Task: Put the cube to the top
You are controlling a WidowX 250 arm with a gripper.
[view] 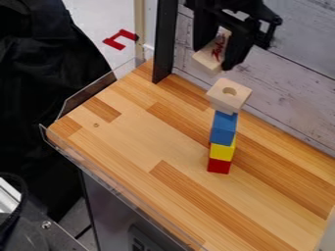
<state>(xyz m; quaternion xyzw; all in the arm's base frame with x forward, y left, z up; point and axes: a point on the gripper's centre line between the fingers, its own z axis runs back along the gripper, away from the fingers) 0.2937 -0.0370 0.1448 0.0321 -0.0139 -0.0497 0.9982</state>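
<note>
The black two-finger gripper (214,52) hangs down at the upper right of the frame, its fingers parted by just the width of the pale wooden cube (208,60) gripped between them. That cube, the one for the top, is tilted, bears red marks on one face, and is above and slightly left of the stack in the frame, apart from it. The stack stands right of centre on the butcher-block tabletop (140,142): a red cube (218,165) at the bottom, a yellow cube (222,151) on it, then a blue block (224,128), and uppermost a pale wooden block with a round hole (227,101) in its upper face, wider than the pieces below and turned at an angle to them. A clear plastic rim (90,93) edges the tabletop on the left. A black upright post (165,41) rises at the upper middle, beside the whitewashed plank wall (275,90) that runs down the right side. Black fabric (46,73) covers much of the upper left, and near it a red angular shape (118,38) shows on the pale floor (98,17).
</note>
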